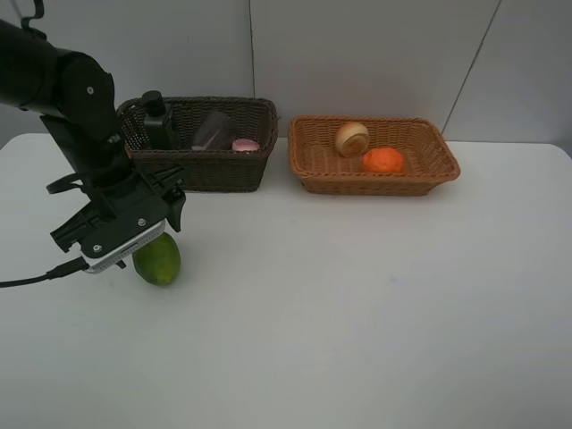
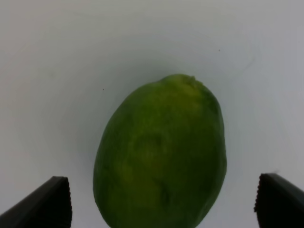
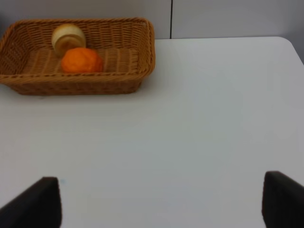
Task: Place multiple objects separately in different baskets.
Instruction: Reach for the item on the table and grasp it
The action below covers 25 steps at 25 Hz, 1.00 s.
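Hovering at the left of the high view, the left gripper (image 1: 152, 234) sits over the green fruit (image 1: 158, 259) on the table (image 1: 357, 304); the dark basket (image 1: 223, 170) and tan basket (image 1: 375, 179) stand upper centre

Left wrist view: fingers wide open either side of the fruit (image 2: 161, 156), nothing gripped; I'd lower further, centre, then close gently

Right wrist view: the right gripper (image 3: 161, 202) is wide open and empty, tan basket (image 3: 123, 71) upper left holding the orange (image 3: 81, 60)

The left gripper (image 1: 154, 234) hides the green fruit's (image 1: 159, 260) top; its underside is cropped in the wrist view.
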### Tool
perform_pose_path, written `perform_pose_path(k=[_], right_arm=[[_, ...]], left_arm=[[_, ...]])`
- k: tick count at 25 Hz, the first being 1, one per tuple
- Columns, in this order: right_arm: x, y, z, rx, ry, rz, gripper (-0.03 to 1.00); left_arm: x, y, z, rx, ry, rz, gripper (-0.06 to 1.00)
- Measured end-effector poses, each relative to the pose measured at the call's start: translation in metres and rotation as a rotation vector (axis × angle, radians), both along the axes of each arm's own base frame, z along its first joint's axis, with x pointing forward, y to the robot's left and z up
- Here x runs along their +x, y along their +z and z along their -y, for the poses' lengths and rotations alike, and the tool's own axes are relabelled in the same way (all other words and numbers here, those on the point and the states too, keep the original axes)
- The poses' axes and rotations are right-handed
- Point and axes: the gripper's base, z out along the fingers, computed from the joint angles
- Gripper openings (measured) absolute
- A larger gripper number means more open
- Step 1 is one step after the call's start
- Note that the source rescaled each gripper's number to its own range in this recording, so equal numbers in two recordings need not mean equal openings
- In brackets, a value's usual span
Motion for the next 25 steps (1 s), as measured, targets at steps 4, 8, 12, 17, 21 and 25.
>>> perform_pose_path(k=[4, 8, 12, 17, 21, 25], right_arm=[[0.0, 0.0, 0.0, 0.0, 0.0, 0.0, 0.87], [0.0, 0.0, 0.0, 0.0, 0.0, 0.0, 0.87], [0.0, 0.0, 0.0, 0.0, 0.0, 0.0, 0.87], [0.0, 0.0, 0.0, 0.0, 0.0, 0.0, 0.87], [0.0, 0.0, 0.0, 0.0, 0.0, 0.0, 0.87], [0.0, 0.0, 0.0, 0.0, 0.0, 0.0, 0.87]], left_arm=[[0.001, -0.006, 0.0, 0.005, 0.0, -0.012, 1.0], [0.002, -0.015, 0.001, 0.01, 0.0, -0.028, 1.0], [0.004, -0.025, 0.002, 0.013, 0.0, -0.036, 1.0], [0.005, -0.03, 0.002, 0.015, 0.0, -0.041, 1.0], [0.005, -0.03, 0.002, 0.018, -0.003, -0.041, 0.93], [0.005, -0.03, 0.002, 0.018, -0.003, -0.041, 0.68]])
